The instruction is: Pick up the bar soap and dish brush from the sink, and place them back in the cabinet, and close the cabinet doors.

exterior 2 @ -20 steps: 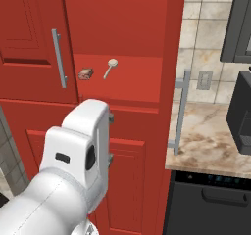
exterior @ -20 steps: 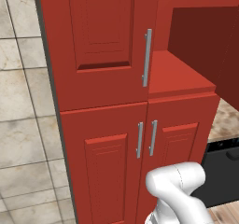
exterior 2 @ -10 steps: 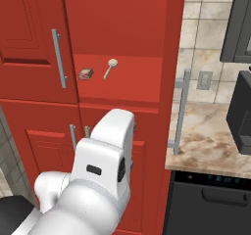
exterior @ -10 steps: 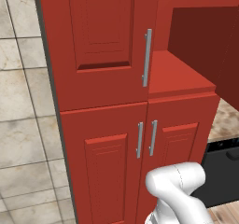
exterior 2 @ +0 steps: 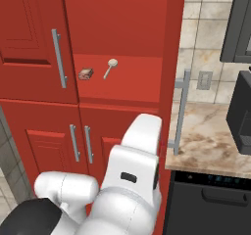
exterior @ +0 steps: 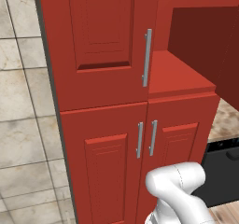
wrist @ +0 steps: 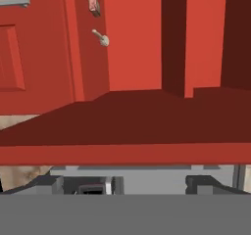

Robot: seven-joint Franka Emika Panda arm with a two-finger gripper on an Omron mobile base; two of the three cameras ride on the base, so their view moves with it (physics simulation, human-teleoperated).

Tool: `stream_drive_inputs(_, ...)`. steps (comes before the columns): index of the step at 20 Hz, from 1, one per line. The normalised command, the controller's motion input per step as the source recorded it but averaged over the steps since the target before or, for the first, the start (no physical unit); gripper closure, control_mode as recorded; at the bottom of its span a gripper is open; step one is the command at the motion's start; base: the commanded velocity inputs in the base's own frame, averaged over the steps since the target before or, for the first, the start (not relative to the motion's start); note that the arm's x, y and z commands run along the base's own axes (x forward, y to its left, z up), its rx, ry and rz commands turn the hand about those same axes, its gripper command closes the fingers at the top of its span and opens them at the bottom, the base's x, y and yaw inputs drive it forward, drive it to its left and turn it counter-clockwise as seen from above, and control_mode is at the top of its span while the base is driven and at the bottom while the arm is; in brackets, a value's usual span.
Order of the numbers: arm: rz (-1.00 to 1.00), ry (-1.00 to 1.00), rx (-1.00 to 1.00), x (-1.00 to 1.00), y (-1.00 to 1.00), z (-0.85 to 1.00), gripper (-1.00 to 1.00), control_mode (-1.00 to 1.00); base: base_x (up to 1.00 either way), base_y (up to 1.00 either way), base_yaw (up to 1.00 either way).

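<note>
bar soap (exterior 2: 86, 74): lying on the open red shelf (exterior 2: 122, 84) of the cabinet (exterior 2: 122, 43), just left of the dish brush (exterior 2: 111, 67), apart from it
dish brush: flat on the same shelf, pale round head up and to the right
cabinet doors: left one (exterior 2: 29, 38) shut, right one (exterior 2: 177, 67) swung open edge-on
claw (wrist: 147, 182): spread wide, nothing between the tips
table (exterior 2: 211, 141): marble top right of the cabinet
</note>
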Motion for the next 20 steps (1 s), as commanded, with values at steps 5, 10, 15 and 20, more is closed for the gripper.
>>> stream_drive_inputs(5, 0.06, 0.0, 0.0, 0.05, -0.27, -0.18, -1.0, -1.0, 0.0, 0.0, 0.0)
stream_drive_inputs(10, 0.09, 0.0, 0.0, 0.2, -0.22, -0.23, -1.0, -1.0, 0.0, 0.0, 0.0)
stream_drive_inputs(15, 0.16, 0.0, 0.0, 0.26, -0.05, -0.2, -1.0, -1.0, 0.0, 0.0, 0.0)
stream_drive_inputs(20, 0.16, 0.0, 0.0, 0.26, -0.06, -0.17, -1.0, -1.0, 0.0, 0.0, 0.0)
